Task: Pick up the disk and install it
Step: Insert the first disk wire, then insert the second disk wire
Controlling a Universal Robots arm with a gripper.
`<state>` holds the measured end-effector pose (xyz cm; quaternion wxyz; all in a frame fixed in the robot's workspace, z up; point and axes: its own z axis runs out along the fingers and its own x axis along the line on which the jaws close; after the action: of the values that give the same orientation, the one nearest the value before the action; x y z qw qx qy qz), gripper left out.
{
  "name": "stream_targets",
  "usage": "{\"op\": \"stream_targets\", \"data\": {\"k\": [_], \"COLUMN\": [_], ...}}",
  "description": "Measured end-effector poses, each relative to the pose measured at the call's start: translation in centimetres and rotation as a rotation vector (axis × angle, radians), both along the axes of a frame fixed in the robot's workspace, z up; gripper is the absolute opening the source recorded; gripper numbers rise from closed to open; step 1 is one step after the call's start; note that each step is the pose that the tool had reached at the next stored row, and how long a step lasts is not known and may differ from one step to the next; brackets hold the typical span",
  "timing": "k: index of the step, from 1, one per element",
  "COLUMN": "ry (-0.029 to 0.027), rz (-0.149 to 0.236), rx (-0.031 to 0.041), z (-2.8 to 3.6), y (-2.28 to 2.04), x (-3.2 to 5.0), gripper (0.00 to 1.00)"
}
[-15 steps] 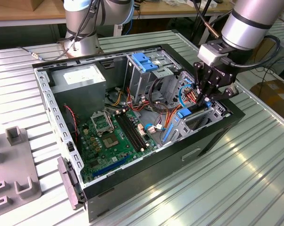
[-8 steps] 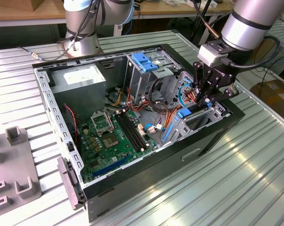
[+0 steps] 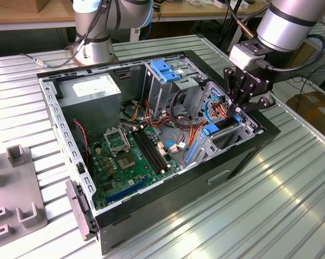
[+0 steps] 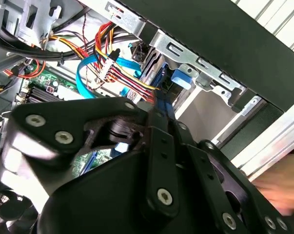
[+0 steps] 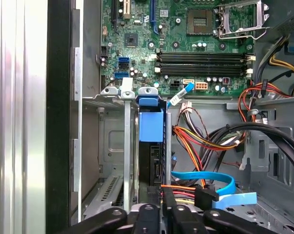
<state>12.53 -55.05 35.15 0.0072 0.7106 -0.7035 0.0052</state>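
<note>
Black and linked, the pincer [image 3: 243, 105] hangs over the drive bay at the corner of the open computer case [image 3: 248, 156] on the exterior view's right. Its fingers [image 5: 156, 214] in the first wrist view stand close together, at the end of the disk [image 5: 150, 156], but whether they actually grip it I cannot tell. The disk stands on edge in a slot of the metal bay [image 5: 112, 146], its blue rail tab [image 5: 150, 124] facing the motherboard; in the exterior view that blue [image 3: 212, 129] shows just below the pincer. Beside the slot, a blue flat data cable [image 5: 220, 185] and a bundle of red, yellow and orange wires [image 5: 195, 141] run past. Beyond lies the green motherboard [image 3: 130, 156], with memory slots [image 3: 149, 148] and a processor socket [image 3: 115, 139]. Farther still are the blue-topped drive cage [image 3: 167, 73] and the grey power supply box [image 3: 89, 89]. The case rests on a ribbed metal bench [image 3: 259, 216].
</note>
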Motion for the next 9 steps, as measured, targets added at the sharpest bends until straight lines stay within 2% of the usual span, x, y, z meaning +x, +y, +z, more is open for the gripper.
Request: {"op": "stream_targets", "data": {"k": [1, 9], "ry": [0.0001, 0.0000], "rz": [0.000, 0.000], "rx": [-0.0001, -0.0003], "z": [0.00, 0.00], "y": [0.00, 0.00], "x": [0.00, -0.07], "gripper": [0.10, 0.10]}}
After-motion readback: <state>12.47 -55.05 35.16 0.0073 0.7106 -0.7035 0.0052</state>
